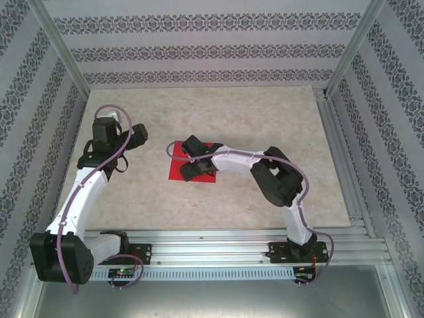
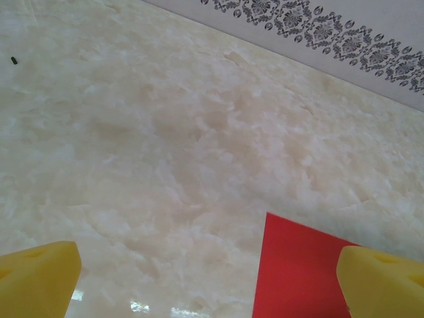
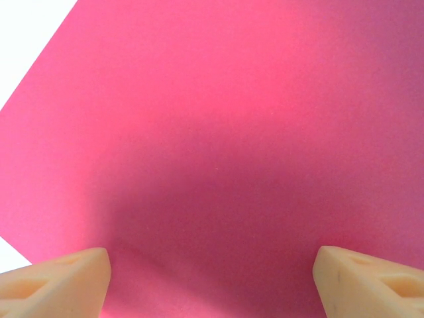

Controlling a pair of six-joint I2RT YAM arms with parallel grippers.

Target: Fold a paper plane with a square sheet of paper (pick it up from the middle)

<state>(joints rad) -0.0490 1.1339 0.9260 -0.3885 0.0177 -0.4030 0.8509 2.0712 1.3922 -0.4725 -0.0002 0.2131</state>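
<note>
The square sheet of paper (image 1: 176,169) lies flat and unfolded near the middle of the pale marble table (image 1: 232,119); a paper plane is out of view. My right gripper (image 1: 188,159) hangs low over the sheet, open. In the right wrist view the sheet (image 3: 218,132) spreads pink-red under the cream fingertips (image 3: 59,281), with nothing between them and a faint ripple near the left one. My left gripper (image 1: 140,136) stands open to the left of the sheet, clear of it. Its view catches one red corner (image 2: 298,271) beside its yellow right finger (image 2: 384,281).
Patterned walls and aluminium posts enclose the table. A metal rail (image 1: 334,139) runs along its right edge and another (image 1: 218,242) along the near edge by the arm bases. A tiny dark speck (image 2: 14,60) lies on the bare marble left of the sheet.
</note>
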